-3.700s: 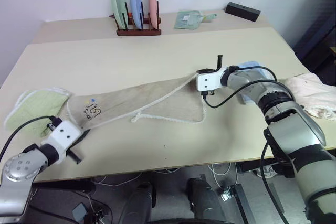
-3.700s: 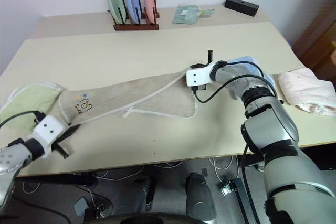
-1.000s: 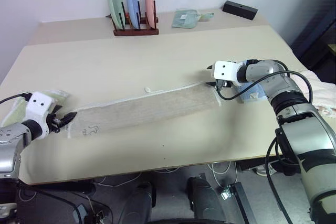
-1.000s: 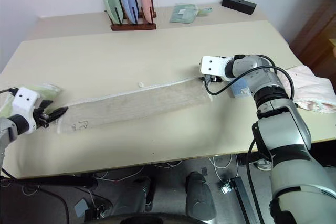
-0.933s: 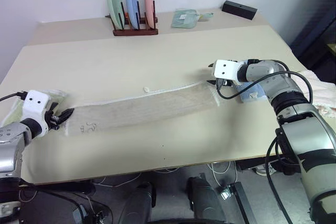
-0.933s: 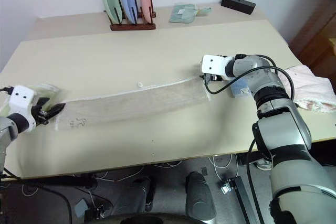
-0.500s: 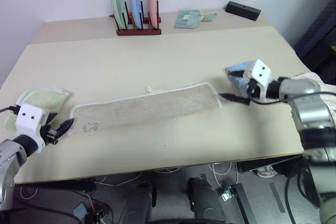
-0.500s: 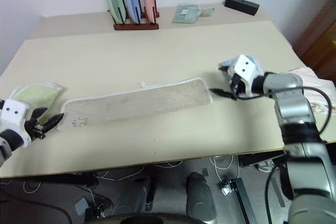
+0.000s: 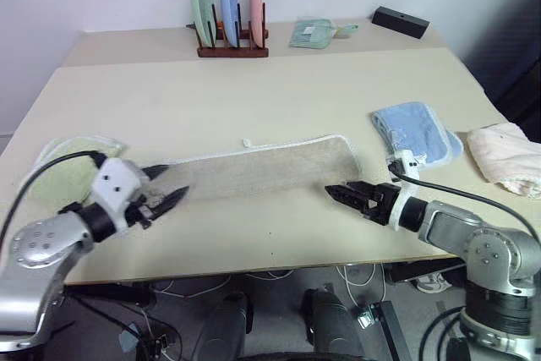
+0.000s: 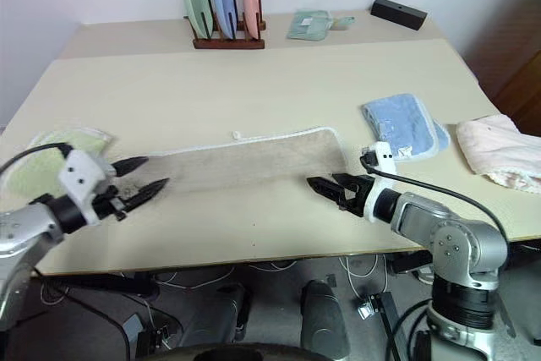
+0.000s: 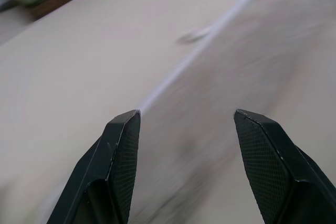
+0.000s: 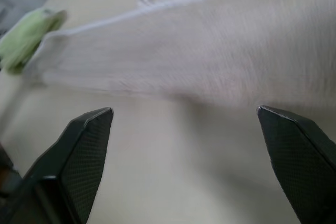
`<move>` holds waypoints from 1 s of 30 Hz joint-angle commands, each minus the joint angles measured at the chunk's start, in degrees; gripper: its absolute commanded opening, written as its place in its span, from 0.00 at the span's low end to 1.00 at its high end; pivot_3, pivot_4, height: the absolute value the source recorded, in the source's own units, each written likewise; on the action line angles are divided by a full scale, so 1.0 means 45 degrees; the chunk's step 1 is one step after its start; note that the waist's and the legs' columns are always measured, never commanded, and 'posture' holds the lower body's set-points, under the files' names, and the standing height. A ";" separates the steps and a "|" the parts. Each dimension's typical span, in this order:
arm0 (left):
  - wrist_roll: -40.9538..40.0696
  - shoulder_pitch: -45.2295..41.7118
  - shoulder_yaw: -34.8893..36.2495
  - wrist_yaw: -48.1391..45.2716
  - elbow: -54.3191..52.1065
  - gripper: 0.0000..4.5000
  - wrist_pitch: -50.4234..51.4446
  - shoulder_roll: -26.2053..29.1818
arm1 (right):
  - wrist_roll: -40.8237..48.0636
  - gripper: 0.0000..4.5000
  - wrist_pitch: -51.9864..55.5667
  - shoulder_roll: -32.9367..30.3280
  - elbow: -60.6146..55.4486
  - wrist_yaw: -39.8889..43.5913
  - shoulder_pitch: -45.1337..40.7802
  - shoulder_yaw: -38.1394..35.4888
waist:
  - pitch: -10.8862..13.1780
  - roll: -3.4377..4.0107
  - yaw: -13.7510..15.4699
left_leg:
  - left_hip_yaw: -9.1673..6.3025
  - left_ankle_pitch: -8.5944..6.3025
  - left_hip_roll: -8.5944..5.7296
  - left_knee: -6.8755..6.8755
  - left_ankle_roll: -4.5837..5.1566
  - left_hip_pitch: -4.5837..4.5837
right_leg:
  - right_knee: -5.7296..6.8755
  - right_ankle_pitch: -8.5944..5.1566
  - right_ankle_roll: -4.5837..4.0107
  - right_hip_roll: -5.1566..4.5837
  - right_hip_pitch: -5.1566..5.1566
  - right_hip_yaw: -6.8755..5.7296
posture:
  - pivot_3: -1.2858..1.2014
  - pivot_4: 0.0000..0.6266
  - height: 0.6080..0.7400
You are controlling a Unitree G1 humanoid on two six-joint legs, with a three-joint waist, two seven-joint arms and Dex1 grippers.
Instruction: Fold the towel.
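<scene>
Towel flat on table, both grippers empty

The towel (image 9: pixel 262 168) lies as a long strip across the table (image 9: pixel 279 82); the left gripper (image 9: pixel 166 185) hovers at its left end, fingers apart, perhaps just above the cloth; the right gripper (image 9: pixel 338 193) hangs near its right end, fingers spread wide

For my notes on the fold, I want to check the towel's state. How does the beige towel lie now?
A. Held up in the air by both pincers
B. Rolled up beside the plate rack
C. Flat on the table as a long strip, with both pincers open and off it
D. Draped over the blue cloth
C: the towel lies flat as a long strip, while the left pincer and right pincer are open and hold nothing.
</scene>
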 commanded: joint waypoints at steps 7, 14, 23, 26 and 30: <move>-0.0211 -0.0683 -0.2777 0.0619 -0.1752 0.64 0.0651 -0.1007 | -0.0188 0.99 0.1698 0.2938 0.1036 -0.4239 -0.2347 -0.3075 | -0.0009 0.0016 -0.0131 | 0.0004 0.0000 0.0005 -0.0022 0.0001 0.0017 | 0.0010 0.0001 0.0002 0.0014 -0.0004 -0.0002 | 0.52 0.24 1.00; 0.0025 -0.0445 -0.2928 0.0586 -0.1630 0.64 0.0471 -0.0897 | -0.0599 0.68 0.0934 0.3790 0.2330 -0.5565 -0.3673 -0.3610 | -0.0014 0.0020 -0.0144 | 0.0005 0.0001 0.0003 -0.0017 0.0003 0.0018 | 0.0010 0.0001 0.0002 0.0016 0.0000 -0.0002 | 0.52 0.24 1.00; 0.0352 -0.0076 -0.3009 0.0460 -0.1317 0.64 0.0018 -0.0822 | -0.0562 0.01 0.0167 0.3085 0.1910 -0.5795 -0.3894 -0.3554 | -0.0012 0.0029 -0.0141 | 0.0005 0.0000 0.0004 -0.0024 0.0004 0.0018 | 0.0007 0.0000 0.0002 0.0016 -0.0002 -0.0003 | 0.52 0.24 1.00; 0.0500 -0.0268 -0.3304 0.0414 -0.1084 0.64 -0.0118 -0.0956 | -0.0406 0.01 0.0316 0.1963 0.1256 -0.5357 -0.3591 -0.3519 | -0.0010 0.0031 -0.0090 | 0.0005 0.0000 0.0001 -0.0021 0.0005 0.0010 | 0.0000 -0.0001 0.0003 0.0012 -0.0001 -0.0003 | 0.52 0.24 1.00; 0.0743 -0.0739 -0.3691 0.0265 -0.0478 0.64 -0.0415 -0.1116 | -0.0306 0.01 0.0318 -0.0263 0.0693 -0.4390 -0.3183 -0.3471 | -0.0010 0.0036 -0.0088 | 0.0004 0.0000 0.0000 -0.0019 0.0007 0.0003 | -0.0020 -0.0002 0.0004 0.0012 0.0007 -0.0008 | 0.52 0.24 1.00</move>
